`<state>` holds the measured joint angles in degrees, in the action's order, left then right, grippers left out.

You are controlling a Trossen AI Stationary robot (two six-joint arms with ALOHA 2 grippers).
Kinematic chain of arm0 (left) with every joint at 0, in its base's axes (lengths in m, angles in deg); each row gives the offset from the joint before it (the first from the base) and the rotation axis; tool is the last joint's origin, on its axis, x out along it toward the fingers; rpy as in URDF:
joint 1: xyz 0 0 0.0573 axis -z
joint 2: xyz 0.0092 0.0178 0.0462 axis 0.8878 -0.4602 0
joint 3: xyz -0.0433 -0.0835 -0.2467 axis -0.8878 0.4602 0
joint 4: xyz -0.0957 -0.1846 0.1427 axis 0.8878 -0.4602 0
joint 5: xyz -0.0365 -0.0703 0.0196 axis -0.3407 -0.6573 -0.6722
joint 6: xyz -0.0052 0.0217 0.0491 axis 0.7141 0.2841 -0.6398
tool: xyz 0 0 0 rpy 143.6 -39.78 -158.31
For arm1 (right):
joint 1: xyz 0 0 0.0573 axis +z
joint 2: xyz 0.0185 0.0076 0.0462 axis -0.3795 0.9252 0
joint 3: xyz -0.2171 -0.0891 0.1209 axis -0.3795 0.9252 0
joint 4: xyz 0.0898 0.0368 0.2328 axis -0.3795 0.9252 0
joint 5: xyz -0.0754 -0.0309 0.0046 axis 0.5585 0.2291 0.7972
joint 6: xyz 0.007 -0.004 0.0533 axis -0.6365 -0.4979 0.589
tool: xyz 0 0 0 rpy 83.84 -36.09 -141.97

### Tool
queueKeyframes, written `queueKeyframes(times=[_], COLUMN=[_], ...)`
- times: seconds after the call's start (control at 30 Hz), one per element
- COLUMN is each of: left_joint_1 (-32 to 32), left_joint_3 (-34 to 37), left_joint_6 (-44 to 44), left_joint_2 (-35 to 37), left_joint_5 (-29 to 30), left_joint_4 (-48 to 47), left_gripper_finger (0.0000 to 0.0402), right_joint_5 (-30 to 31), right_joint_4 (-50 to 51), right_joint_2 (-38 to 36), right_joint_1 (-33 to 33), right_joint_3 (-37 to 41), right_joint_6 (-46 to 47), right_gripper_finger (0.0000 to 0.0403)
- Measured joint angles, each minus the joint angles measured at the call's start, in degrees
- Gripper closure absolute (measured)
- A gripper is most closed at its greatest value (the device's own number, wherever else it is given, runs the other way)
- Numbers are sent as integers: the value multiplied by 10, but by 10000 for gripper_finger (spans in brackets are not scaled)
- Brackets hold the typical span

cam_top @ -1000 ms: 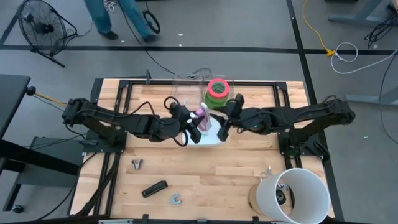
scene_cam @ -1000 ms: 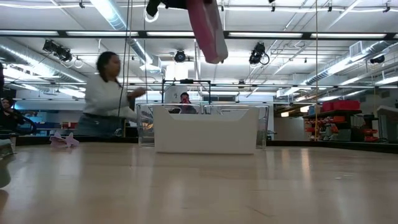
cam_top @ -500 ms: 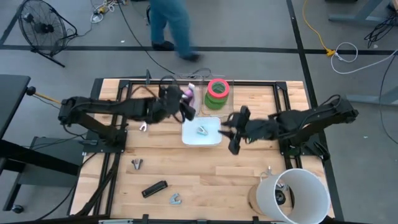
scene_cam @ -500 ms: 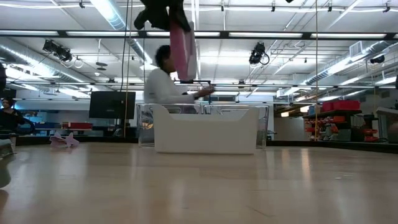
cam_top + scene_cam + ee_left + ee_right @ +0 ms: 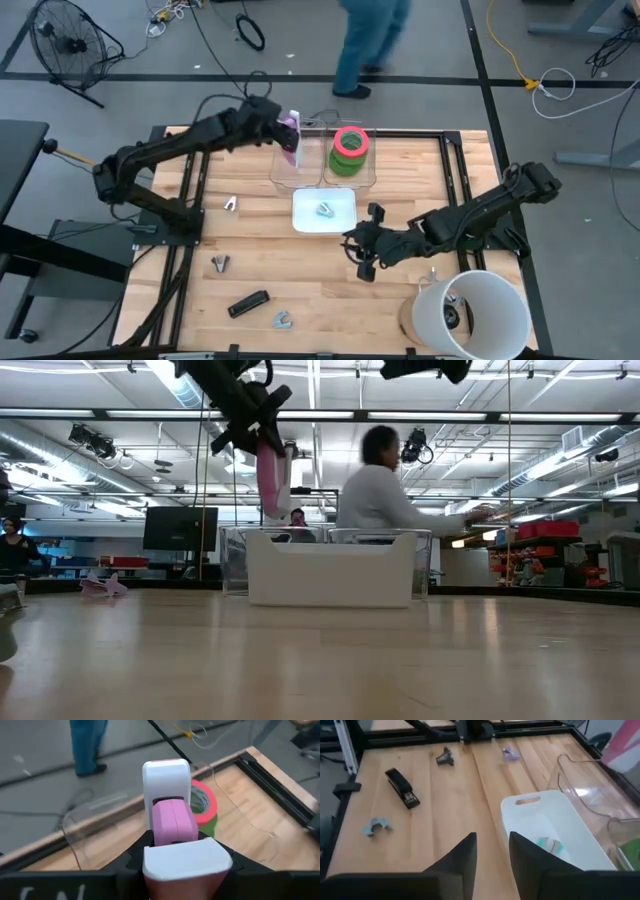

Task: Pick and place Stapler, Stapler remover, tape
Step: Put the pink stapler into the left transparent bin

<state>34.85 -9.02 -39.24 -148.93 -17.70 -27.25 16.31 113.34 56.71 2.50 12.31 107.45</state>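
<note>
Stapler, pink and white, is hanging upright over the left clear bin, clamped in your left gripper jaws. Your right gripper is hovering above bare tabletop near the white tray, jaws slightly parted and holding nothing. Tape is sitting stacked in the right clear bin. A black stapler is lying near the front edge.

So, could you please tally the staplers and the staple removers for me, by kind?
Staplers: 2, the pink stapler and the black stapler.
Staple removers: 4, one in the white tray and three on the table.
Total: 6.
</note>
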Motion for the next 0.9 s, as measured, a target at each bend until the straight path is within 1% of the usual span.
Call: queueKeyframes(times=[0.07,0.23,0.33,0.43,0.57,0.7,0.9], left_joint_1=[-31,-89,-109,-115,-123,-141,-163], left_joint_3=[0,0,-1,-1,0,0,0], left_joint_6=[-9,-14,-14,-15,-22,-12,-8], left_joint_2=[0,-4,-27,-67,-116,-157,-193], left_joint_5=[-38,-69,-107,-141,-157,-206,-227], left_joint_4=[-15,-37,-37,-31,-37,-35,-42], left_gripper_finger=[273,273,273,273,273,273,273], right_joint_5=[1,15,21,21,21,21,21], right_joint_4=[-31,-64,-66,-64,-63,-59,-59], right_joint_2=[0,-6,-6,-6,-6,-6,-6], right_joint_1=[-5,-19,-24,-28,-31,-32,-32], right_joint_3=[5,7,7,7,7,7,7], right_joint_6=[-19,-69,-93,-97,-108,-107,-110], right_gripper_finger=[294,304,309,314,318,321,321])
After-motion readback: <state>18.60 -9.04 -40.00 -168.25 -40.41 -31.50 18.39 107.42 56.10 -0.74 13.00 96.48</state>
